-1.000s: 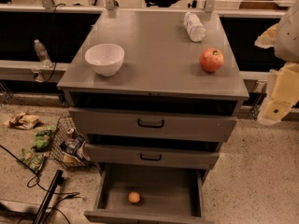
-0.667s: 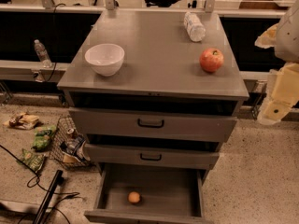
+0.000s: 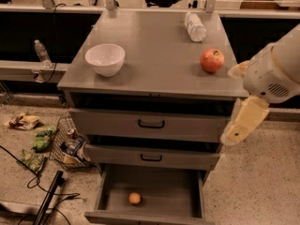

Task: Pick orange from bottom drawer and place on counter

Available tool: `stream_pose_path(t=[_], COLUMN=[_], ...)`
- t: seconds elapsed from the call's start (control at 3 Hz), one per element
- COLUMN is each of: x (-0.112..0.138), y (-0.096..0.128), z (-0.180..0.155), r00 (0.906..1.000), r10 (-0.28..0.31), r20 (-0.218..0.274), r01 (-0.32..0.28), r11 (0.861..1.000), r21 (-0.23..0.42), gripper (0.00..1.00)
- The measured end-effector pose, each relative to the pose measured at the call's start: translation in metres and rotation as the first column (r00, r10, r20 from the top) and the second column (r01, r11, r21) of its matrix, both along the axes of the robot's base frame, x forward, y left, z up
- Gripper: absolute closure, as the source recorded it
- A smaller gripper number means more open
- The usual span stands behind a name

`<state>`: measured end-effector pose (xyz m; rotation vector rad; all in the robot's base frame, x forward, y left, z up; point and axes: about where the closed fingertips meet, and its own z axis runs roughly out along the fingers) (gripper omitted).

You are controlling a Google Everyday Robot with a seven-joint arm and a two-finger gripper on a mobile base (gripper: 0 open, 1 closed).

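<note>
The orange [image 3: 134, 198] lies on the floor of the open bottom drawer [image 3: 161, 186], left of its middle. The two drawers above, with black handles, are closed. The counter [image 3: 154, 50] is the grey top of the cabinet. My gripper [image 3: 240, 124] hangs from the cream arm at the right of the cabinet, level with the top drawer front. It is well above and to the right of the orange and holds nothing that I can see.
On the counter stand a white bowl [image 3: 105, 58] at the left, a red apple-like fruit [image 3: 212, 60] at the right and a lying water bottle [image 3: 194, 26] behind it. A wire basket [image 3: 70, 144], snack bags [image 3: 33, 151] and cables lie on the floor at the left.
My arm and gripper have moved left and down, closer to the cabinet's right side. The orange and the drawer have not moved.
</note>
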<state>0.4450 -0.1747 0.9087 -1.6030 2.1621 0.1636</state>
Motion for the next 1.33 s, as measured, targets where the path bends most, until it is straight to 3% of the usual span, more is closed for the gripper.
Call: stream_pose_path(t=[0.33,0.67,1.0,1.33], x=[-0.001,-0.006,-0.006,-0.007], y=[0.03,0.075,0.106,0.106], z=[-0.051,-0.121,-0.176,-0.176], r00=[0.9996,0.9939,0.9873,0.9872], r10=[0.027,0.109,0.15,0.152], r20=[-0.007,0.02,0.052,0.05], r01=[-0.026,-0.11,-0.158,-0.159], r11=[0.991,0.964,0.953,0.953], r21=[0.128,0.244,0.259,0.258], gripper=[0.0,0.0,0.0,0.0])
